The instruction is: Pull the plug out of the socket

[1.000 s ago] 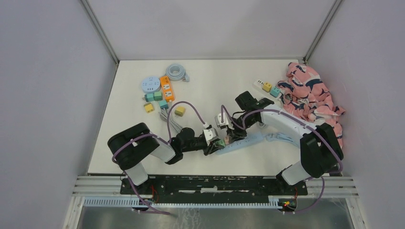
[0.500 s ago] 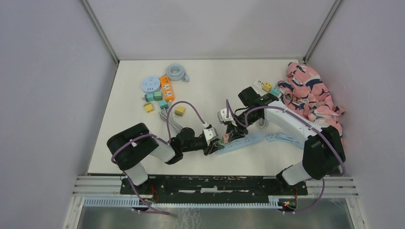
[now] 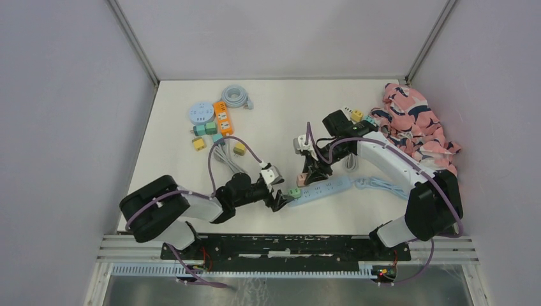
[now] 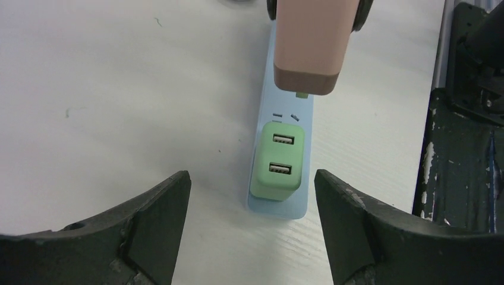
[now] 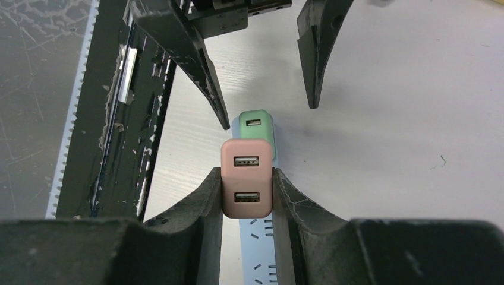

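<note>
White table [image 3: 287, 108], plain lilac walls [image 3: 57, 127], metal corner posts [image 3: 133, 41], perhaps grey floor [image 3: 306, 290] below, even light

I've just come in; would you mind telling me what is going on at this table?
The right gripper is shut on a pink plug and holds it just above the blue power strip. A prong shows beneath the plug, so it looks pulled free. The left gripper is open, its fingers on either side of one end of the strip, gripping nothing. A green plug sits in that end.
</note>
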Motion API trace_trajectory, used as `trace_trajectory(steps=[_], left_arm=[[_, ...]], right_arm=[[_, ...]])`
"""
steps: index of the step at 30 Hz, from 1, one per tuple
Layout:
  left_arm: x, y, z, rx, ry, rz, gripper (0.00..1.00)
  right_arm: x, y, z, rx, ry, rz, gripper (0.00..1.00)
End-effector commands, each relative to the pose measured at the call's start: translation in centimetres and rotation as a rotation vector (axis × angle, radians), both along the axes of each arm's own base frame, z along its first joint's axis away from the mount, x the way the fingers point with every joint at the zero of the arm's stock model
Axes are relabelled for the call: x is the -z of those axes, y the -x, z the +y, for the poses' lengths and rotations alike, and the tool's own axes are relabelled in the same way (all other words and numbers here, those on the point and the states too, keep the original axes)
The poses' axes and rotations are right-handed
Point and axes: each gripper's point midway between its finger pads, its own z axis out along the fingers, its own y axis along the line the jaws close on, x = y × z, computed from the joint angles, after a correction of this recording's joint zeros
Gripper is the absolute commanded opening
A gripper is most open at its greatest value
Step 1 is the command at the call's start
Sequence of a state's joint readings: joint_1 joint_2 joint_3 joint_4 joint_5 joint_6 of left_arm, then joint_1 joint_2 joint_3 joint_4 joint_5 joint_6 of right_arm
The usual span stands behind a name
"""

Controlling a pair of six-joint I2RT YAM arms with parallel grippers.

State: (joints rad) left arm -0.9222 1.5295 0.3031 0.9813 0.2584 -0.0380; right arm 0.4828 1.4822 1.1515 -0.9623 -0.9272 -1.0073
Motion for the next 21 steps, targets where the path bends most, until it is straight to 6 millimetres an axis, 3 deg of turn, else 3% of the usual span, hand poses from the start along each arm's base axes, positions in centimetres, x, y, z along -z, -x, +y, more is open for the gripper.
trace_trajectory(steps=[1,6,9,15,21], left_arm=[[-3.3,-0.8,1.2,-0.076,0.070,-0.070,0.83],[-5.6,-1.0,3.2,-0.161,0.104,-0.082,0.87],[-7.4,-1.5,4.1,-0.239,0.137,-0.050,0.99],[-10.3,-1.9,5.8,-0.354,0.224,0.017,0.99],[-11.8,-1.2,5.7,-0.352,0.278,0.094,0.99]], right_arm=[[-2.8,-0.3,1.1,0.014,-0.079,0.035,0.01],[-3.6,-0.4,1.4,0.041,-0.105,0.127,0.01],[-4.4,-0.5,1.8,0.070,-0.133,0.198,0.01],[-5.0,-1.6,2.6,0.166,-0.162,0.346,0.02],[-5.2,-4.2,3.2,0.353,-0.163,0.513,0.02]])
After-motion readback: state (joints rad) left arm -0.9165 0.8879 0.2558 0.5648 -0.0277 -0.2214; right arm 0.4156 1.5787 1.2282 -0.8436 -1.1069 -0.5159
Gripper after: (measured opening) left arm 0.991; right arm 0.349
